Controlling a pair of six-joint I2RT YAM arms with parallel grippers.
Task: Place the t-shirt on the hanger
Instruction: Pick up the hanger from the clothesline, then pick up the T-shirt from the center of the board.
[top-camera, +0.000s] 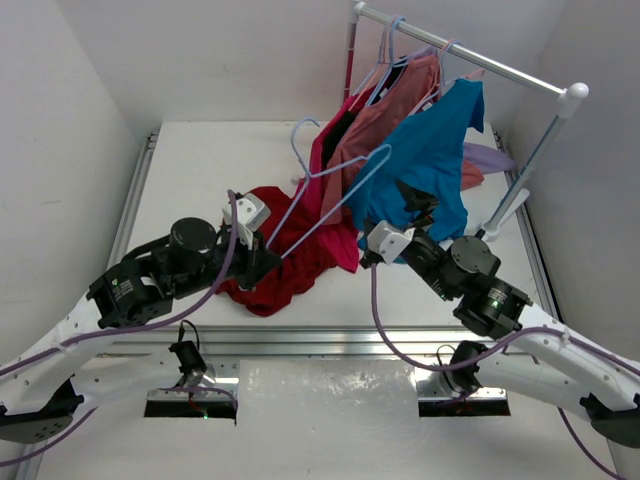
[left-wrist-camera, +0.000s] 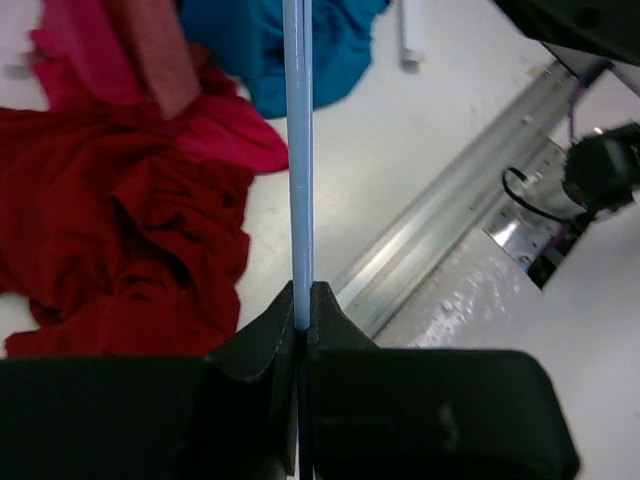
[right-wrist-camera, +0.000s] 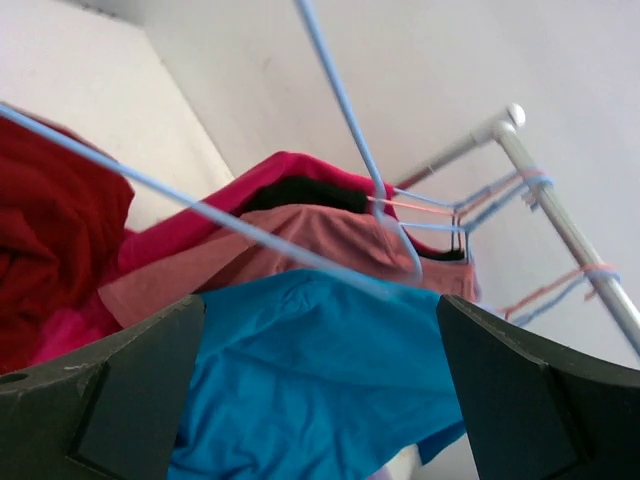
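The left gripper is clamped on a thin bar of the hanger, which is raised above the table. At its 3 o'clock, the right gripper has its jaws wide apart. The t-shirt lies crumpled on the table under the hanger, with the rack of hung shirts beyond at 1 o'clock.
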